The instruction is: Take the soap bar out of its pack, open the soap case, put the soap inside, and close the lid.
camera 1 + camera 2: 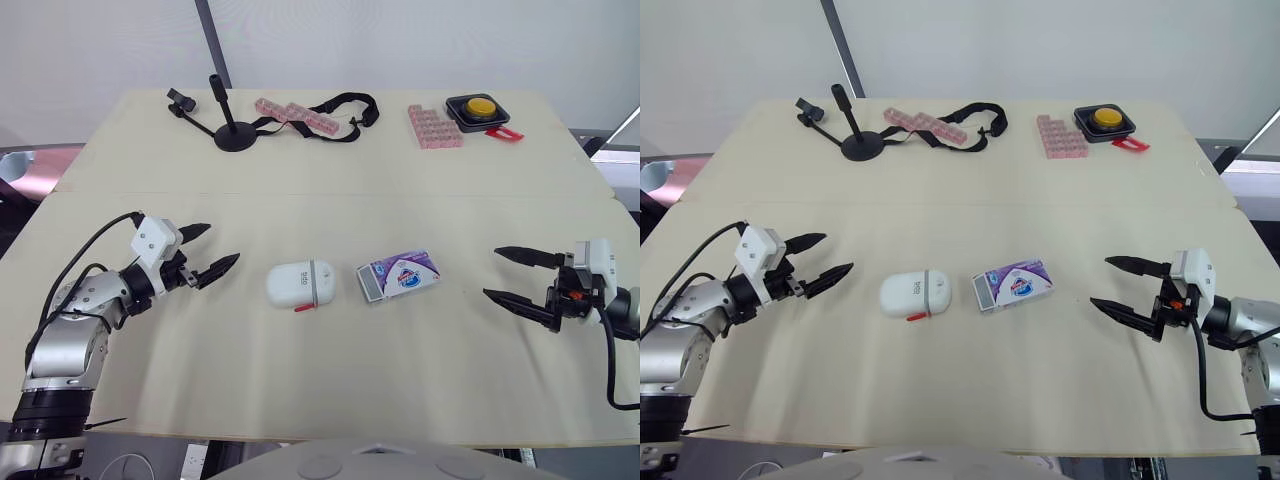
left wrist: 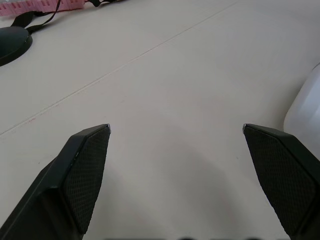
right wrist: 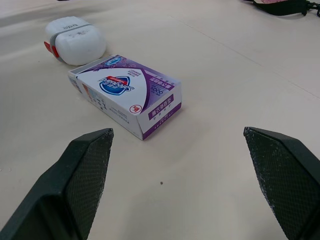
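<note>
A purple and white soap pack [image 1: 399, 274] lies flat at the middle of the table, its near-left end flap open. Just to its left sits a white oval soap case [image 1: 300, 283] with a grey band and a red clasp, lid shut. My left gripper [image 1: 207, 251] hovers open a short way left of the case, nothing between its fingers. My right gripper [image 1: 512, 274] stands open well to the right of the pack, also empty. From the right wrist, the pack [image 3: 127, 92] and the case [image 3: 75, 39] lie ahead of the fingers.
Along the far edge stand a black stand with a round base [image 1: 233, 135], pink pill boxes with a black strap [image 1: 300, 113], a pink block [image 1: 433, 126] and a black box with a yellow button [image 1: 479, 109]. A seam crosses the table [image 1: 330, 194].
</note>
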Controlling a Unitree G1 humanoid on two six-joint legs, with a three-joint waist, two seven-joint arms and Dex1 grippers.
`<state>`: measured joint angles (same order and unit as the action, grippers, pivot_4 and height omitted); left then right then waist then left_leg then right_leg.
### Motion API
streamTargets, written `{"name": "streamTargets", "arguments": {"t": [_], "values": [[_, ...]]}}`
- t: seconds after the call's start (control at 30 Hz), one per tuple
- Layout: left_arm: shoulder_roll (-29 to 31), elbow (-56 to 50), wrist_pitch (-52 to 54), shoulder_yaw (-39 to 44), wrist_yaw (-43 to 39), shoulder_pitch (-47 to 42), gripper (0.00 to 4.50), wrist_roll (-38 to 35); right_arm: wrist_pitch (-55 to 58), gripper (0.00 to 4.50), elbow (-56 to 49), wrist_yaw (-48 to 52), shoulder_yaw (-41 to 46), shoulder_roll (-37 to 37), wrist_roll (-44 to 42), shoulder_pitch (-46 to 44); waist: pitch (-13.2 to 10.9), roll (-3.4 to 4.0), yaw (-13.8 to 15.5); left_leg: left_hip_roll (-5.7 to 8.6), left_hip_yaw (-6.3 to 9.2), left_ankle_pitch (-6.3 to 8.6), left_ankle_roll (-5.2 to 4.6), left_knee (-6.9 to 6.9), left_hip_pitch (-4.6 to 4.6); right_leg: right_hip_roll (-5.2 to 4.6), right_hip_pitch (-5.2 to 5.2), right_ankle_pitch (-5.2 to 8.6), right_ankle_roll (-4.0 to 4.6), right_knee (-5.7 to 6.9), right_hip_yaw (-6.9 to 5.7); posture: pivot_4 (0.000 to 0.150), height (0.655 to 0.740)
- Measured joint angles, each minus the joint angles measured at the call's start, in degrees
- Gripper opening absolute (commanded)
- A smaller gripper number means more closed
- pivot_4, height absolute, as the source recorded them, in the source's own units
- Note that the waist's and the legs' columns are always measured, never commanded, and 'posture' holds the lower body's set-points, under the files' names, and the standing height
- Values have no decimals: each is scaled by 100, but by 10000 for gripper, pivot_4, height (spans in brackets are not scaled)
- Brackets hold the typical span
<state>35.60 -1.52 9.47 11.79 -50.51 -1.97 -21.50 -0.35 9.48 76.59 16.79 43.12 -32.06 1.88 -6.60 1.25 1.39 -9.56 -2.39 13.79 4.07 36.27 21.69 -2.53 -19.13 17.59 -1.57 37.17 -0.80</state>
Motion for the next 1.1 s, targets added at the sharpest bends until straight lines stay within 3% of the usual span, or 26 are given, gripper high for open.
{"name": "streamTargets", "arguments": {"t": [0.37,1.1], "values": [[-22,59,-29,-123,-465,19,45000,-141,-12,44535,-209,-23,64,115,45,297,0,0,-3,0,0,-2,-3,-1,-2,0,1,1,2,1,0,1500,7400],[-43,76,78,-123,-530,7,45000,-167,-7,44535,-142,-89,63,169,143,240,0,0,0,0,0,-2,-5,-2,-1,-1,0,1,2,1,0,1500,7400]]}}
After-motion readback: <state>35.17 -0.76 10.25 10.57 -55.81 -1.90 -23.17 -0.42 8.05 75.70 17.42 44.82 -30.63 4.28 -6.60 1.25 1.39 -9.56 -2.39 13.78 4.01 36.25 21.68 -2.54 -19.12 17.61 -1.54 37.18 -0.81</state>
